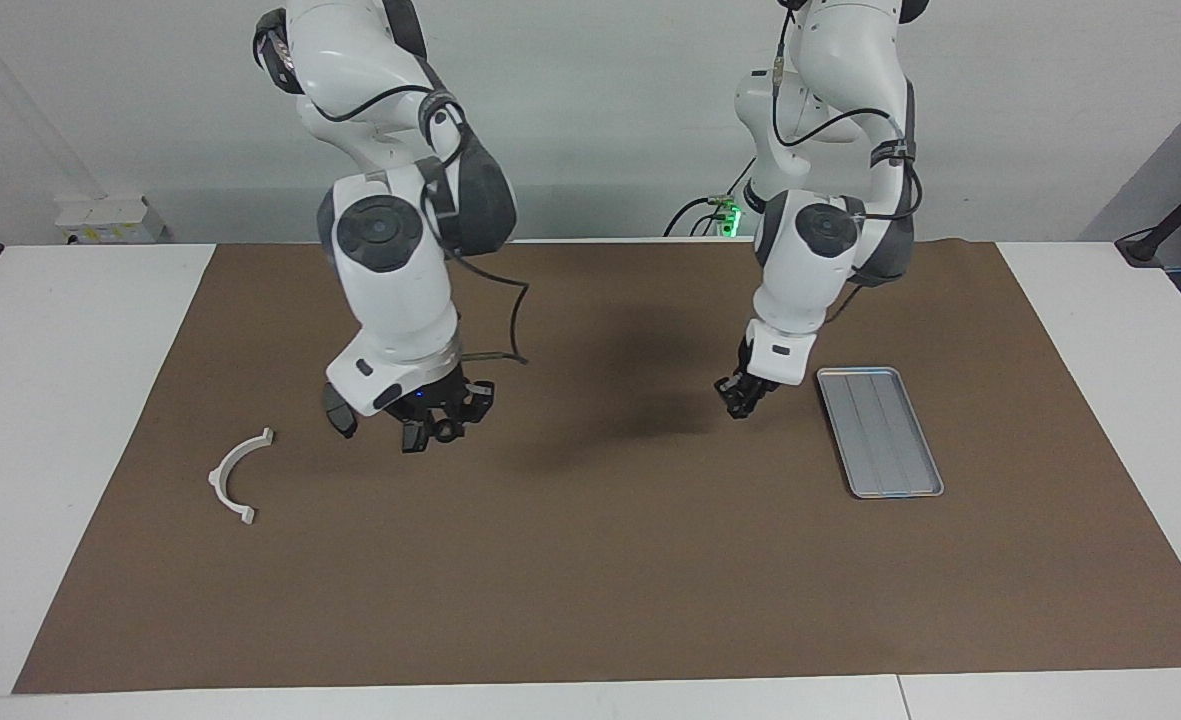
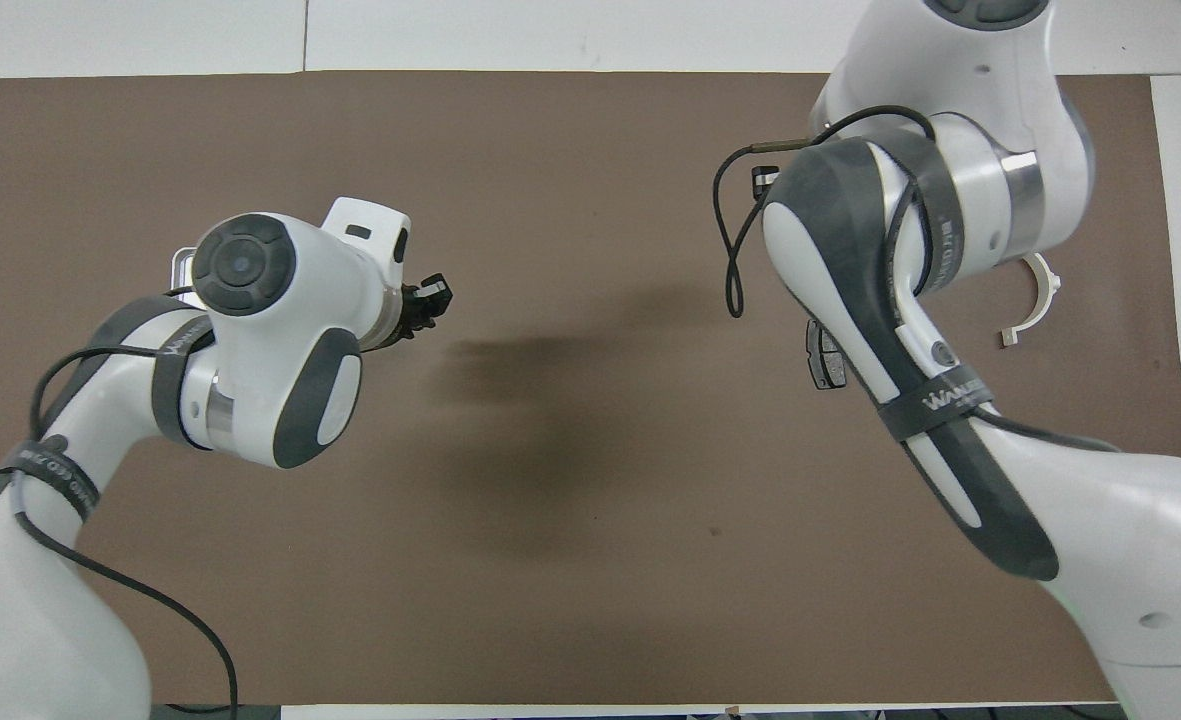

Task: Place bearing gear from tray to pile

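The silver tray lies on the brown mat toward the left arm's end and looks empty; in the overhead view only its corner shows under the left arm. I cannot make out a bearing gear in either view. The pile is a white half-ring bracket and one visible dark brake pad. My right gripper hangs over the mat beside the brake pad. My left gripper hangs low over the mat beside the tray.
The brown mat covers most of the white table. A small white box stands at the table's edge beside the right arm's base. Cables loop from both wrists.
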You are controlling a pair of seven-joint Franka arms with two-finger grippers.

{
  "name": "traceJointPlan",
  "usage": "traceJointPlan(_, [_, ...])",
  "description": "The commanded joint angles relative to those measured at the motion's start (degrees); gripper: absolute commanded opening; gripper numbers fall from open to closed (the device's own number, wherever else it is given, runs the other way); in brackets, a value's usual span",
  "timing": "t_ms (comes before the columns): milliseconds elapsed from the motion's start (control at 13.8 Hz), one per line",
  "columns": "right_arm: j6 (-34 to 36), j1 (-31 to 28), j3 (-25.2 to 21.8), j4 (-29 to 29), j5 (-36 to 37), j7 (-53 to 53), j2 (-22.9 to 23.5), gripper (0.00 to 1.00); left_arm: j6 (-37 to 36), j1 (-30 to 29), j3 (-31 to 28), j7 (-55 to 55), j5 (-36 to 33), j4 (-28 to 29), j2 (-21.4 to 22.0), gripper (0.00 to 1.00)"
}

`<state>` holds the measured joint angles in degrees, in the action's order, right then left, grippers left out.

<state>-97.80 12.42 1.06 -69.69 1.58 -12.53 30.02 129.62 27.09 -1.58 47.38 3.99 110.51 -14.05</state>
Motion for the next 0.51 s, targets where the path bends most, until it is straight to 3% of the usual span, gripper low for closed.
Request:
traceJointPlan(0, [-4.7, -5.0, 1.1, -4.1, 0.3, 9.6, -0.3, 0.00, -1.4, 6.9, -1.4, 8.4, -0.2, -9.2, -10.3, 0.02])
traceJointPlan(436, [-21.4, -10.4, 1.1, -14.6, 0.4, 17.1, 1.6, 0.00, 2.1, 7.7, -1.3, 8.9, -1.4, -6.6, -11.0, 0.02])
